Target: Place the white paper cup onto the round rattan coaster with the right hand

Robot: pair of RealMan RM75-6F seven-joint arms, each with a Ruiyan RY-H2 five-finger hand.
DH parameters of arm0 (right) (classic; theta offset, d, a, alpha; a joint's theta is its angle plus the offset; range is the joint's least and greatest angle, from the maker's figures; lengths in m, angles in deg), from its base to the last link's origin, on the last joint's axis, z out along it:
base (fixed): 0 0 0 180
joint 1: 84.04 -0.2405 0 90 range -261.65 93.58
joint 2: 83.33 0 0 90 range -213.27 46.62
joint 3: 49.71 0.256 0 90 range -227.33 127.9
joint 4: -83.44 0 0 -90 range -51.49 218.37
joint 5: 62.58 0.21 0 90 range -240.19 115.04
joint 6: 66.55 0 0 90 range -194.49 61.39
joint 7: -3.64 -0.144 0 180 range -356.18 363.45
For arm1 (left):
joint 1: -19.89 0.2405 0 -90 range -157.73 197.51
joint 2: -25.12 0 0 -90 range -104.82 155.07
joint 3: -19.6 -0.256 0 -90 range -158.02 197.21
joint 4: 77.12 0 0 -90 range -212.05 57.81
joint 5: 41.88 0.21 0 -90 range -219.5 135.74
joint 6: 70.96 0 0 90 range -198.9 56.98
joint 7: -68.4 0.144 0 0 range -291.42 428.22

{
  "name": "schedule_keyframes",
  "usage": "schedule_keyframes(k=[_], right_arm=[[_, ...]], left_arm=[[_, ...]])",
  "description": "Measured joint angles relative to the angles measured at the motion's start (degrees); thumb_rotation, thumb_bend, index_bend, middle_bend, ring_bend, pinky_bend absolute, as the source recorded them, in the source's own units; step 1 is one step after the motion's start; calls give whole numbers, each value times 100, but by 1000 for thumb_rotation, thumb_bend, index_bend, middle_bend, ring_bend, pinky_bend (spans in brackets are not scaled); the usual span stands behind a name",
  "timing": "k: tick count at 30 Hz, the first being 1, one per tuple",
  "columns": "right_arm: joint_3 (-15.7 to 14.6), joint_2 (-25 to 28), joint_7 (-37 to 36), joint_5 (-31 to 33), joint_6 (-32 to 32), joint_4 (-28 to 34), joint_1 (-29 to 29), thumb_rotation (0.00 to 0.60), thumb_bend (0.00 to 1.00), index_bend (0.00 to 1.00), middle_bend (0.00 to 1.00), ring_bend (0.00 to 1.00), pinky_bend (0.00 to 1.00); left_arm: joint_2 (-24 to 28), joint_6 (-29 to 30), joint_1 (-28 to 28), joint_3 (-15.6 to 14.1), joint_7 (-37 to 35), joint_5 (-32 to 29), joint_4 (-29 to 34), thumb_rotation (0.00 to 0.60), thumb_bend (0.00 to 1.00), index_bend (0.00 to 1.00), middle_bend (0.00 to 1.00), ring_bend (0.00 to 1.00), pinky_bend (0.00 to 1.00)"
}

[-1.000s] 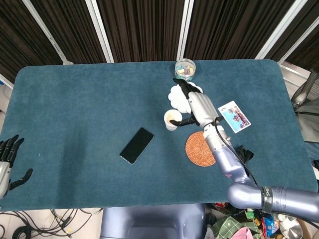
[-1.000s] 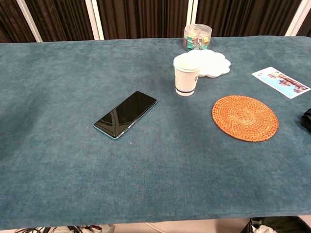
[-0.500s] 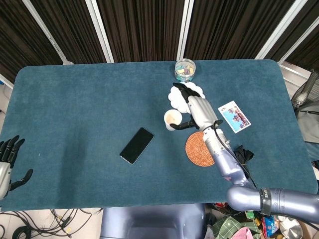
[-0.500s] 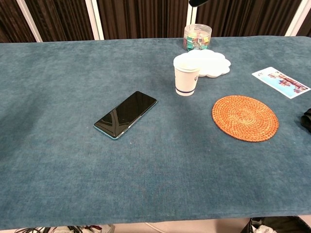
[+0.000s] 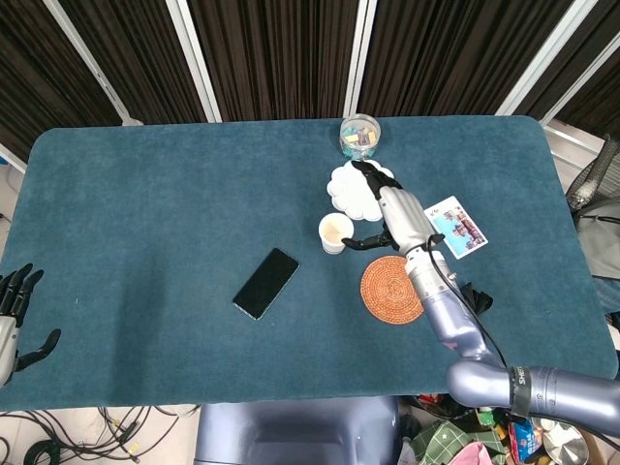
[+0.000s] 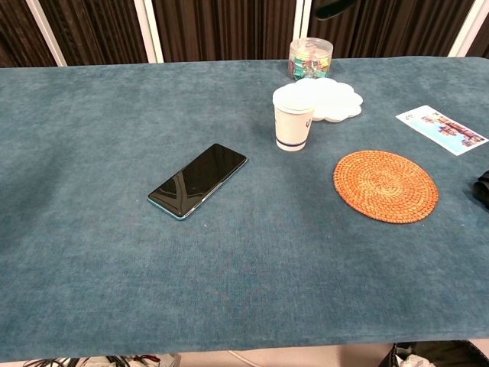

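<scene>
The white paper cup (image 5: pixel 335 232) (image 6: pixel 293 117) with a blue band stands upright on the blue cloth, left of and behind the round rattan coaster (image 5: pixel 390 289) (image 6: pixel 385 186). My right hand (image 5: pixel 392 213) hovers just right of the cup, raised above the table, fingers apart and holding nothing; its thumb points toward the cup. In the chest view only a dark tip of the right hand (image 6: pixel 336 8) shows at the top edge. My left hand (image 5: pixel 15 315) hovers open at the table's front left edge.
A black phone (image 5: pixel 265 283) (image 6: pixel 199 180) lies left of the cup. Behind the cup sit a white scalloped dish (image 5: pixel 351 189) (image 6: pixel 328 98) and a clear jar of coloured clips (image 5: pixel 359 136) (image 6: pixel 310 57). A printed card (image 5: pixel 455 226) (image 6: pixel 442 128) lies at the right.
My right hand has drifted rightward from over the cup's edge, and its tip now shows at the top of the chest view. The cup has not moved.
</scene>
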Motion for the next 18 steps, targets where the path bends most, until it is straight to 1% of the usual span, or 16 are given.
schedule_keyframes(k=[3,6,12,15,18], right_arm=[[-27,26,-49,-92,-22,-41,81,600,0,0,41,93,104],[-136,64,-66,-202,-77,-67,213,600,0,0,41,93,105],[-494,105,-380,-445,-78,-55,647,600,0,0,42,92,105],[-643,-7,-653,-601,-69,-134,829,600,0,0,43,93,105],[-777,-275,-989,-788,-66,-310,990,600,0,0,48,92,105]], left_arm=[[1,17,6,-3,9,13,10,600,297,12,3,0,0],[9,33,15,-1,-9,12,20,600,297,12,3,0,0],[15,-6,9,3,-2,-26,31,600,297,12,3,0,0],[10,-8,5,-1,20,-11,38,600,297,12,3,0,0],[4,-21,2,-6,52,-12,40,600,297,12,2,0,0]])
